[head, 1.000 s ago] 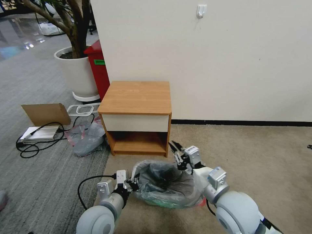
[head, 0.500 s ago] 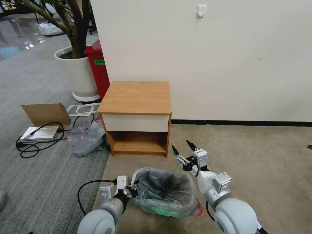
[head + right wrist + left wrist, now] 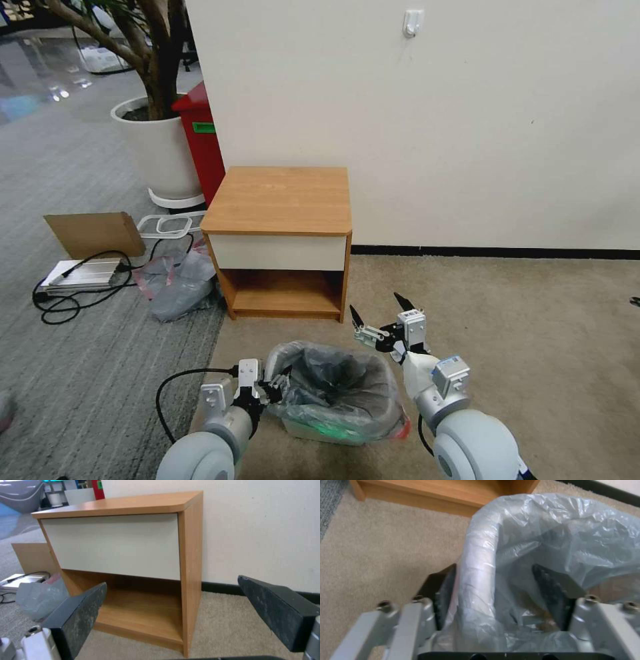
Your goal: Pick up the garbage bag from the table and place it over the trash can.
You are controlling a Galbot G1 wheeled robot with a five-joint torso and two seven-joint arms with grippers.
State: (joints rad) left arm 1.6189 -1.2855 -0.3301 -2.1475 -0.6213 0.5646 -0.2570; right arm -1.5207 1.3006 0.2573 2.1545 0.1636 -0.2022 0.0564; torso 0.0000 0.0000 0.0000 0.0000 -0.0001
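Note:
The grey translucent garbage bag (image 3: 333, 380) is draped over the small cream trash can (image 3: 313, 432), which stands on the beige carpet in front of the table (image 3: 280, 200). The bag's pink-red rim hangs at the can's near right corner. My left gripper (image 3: 277, 385) is open at the can's left rim. In the left wrist view its fingers (image 3: 553, 590) straddle the bag-covered rim (image 3: 480, 562). My right gripper (image 3: 377, 305) hovers open above the can's far right corner, holding nothing. It faces the table's white drawer front (image 3: 113, 542).
A grey-and-pink plastic heap (image 3: 177, 280), black cables (image 3: 73, 293), a silver box (image 3: 80, 272) and cardboard (image 3: 93, 232) lie left of the table. A red bin (image 3: 200, 143) and a white planter (image 3: 157, 150) stand behind. Open carpet lies to the right.
My right gripper has let go of the bag's far rim, opened wide and moved down and to the right. The left gripper has slid slightly back along the left rim.

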